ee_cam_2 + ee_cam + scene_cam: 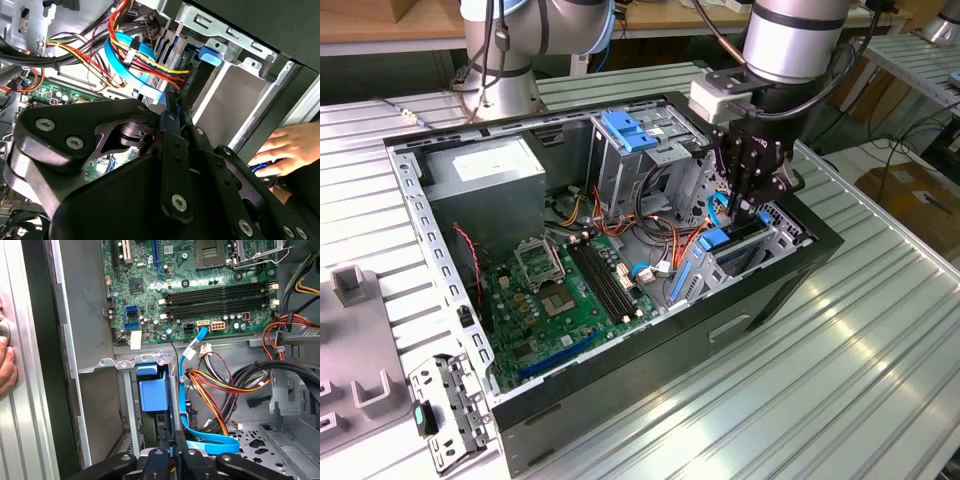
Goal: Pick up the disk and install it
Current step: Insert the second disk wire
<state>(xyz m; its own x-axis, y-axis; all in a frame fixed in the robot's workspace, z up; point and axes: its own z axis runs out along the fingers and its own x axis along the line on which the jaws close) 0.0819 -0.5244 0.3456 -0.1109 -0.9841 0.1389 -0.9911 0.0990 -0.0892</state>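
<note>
While the open PC case [620,390] sits on the slatted table [840,380], the gripper [752,205] hangs at about 3 o'clock over its drive bay. Its jaws are pinched together on the blue bracket edge of the disk [152,395], which stands upright down in the bay slot beside the motherboard [570,290]. A person's hand [290,147] is over the table outside the case.
</note>
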